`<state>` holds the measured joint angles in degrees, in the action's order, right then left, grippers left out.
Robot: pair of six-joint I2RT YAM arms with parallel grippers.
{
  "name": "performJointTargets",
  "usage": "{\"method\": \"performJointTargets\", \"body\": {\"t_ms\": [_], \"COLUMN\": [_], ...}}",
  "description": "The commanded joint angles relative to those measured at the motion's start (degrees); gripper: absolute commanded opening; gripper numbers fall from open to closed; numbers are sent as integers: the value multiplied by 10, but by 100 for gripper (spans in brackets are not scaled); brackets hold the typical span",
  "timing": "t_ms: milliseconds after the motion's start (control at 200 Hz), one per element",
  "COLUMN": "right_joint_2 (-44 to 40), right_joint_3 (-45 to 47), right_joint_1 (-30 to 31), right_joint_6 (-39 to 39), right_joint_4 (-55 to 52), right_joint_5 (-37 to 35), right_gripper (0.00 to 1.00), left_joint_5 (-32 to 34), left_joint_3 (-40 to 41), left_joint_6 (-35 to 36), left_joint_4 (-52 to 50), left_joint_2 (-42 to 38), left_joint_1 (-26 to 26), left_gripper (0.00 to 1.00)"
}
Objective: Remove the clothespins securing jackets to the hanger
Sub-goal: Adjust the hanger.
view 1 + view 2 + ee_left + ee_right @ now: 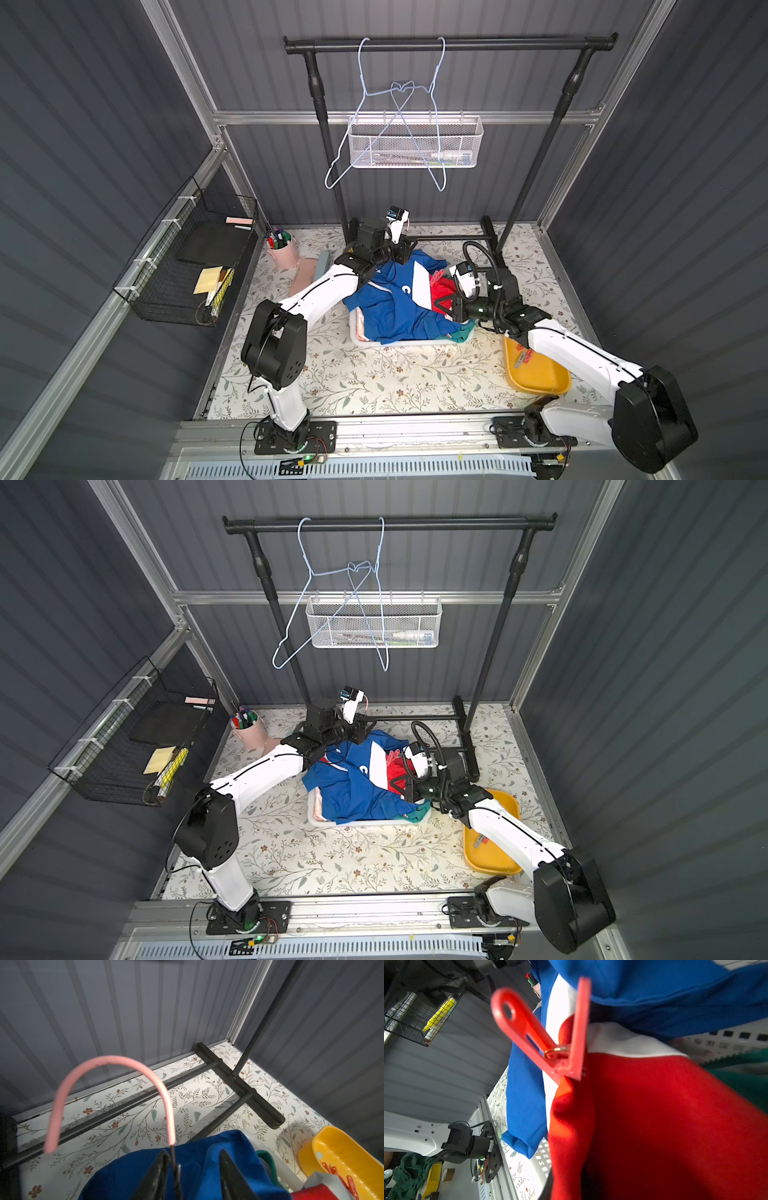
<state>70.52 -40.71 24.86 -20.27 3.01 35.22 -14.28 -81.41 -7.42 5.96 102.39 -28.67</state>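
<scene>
The red-white-blue jacket (399, 299) lies crumpled on a white basket (395, 343). Its hanger shows a pink hook (108, 1084) in the left wrist view. My left gripper (194, 1152) is at the jacket's far end, jaws apart around the hanger's dark wire neck, which rests against one finger. My right gripper (442, 305) is shut on the jacket's red part; in the right wrist view the cloth hides its jaws. A red clothespin (550, 1032) is clipped on that red cloth just past the grip, and it shows in both top views (436, 276). A teal jacket (463, 332) peeks out underneath.
A yellow tray (536, 374) at the right holds loose clothespins (336, 1172). The black rack's foot (239, 1084) lies just behind the jackets. Two bare pale-blue wire hangers (399, 116) hang from its rail. A pink pen cup (282, 249) stands back left.
</scene>
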Motion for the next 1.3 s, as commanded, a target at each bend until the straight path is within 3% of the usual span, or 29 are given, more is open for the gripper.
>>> {"method": "performJointTargets", "body": {"t_ms": [0, 300, 405, 435, 500, 600, 745, 895, 1076, 1296], "right_joint_2": [-6, -6, -19, -27, -36, -60, -95, -87, -52, -40], "right_joint_3": [14, 14, 16, 16, 17, 15, 14, 7, -27, -51], "right_joint_1": [7, 8, 8, 8, 8, 6, -19, -54, -52, -30], "right_joint_6": [15, 17, 18, 17, 15, 0, -34, -86, -114, -121], "right_joint_4": [-66, -69, -72, -72, -73, -68, -39, 14, 42, 53], "right_joint_5": [18, 5, -9, -13, -23, -43, -41, -2, 38, 14], "right_gripper": [0, 0, 4, 8, 30, 54, 75, 80, 79, 80], "left_joint_5": [-7, -33, -40, -41, -35, -22, -22, -20, -20, -25], "left_joint_3": [-23, -10, 2, 6, 14, 33, 56, 69, 74, 76], "left_joint_6": [6, -13, -25, -29, -31, -34, -41, -50, -56, -59], "left_joint_4": [-5, 12, 25, 28, 29, 28, 40, 56, 67, 76], "left_joint_2": [8, -1, -10, -13, -16, -21, -29, -36, -33, -32], "left_joint_1": [4, 6, 7, 6, 6, 6, 6, 6, 6, 6], "left_gripper": [35, 0, 0, 0, 0, 0, 0, 0, 0, 0]}}
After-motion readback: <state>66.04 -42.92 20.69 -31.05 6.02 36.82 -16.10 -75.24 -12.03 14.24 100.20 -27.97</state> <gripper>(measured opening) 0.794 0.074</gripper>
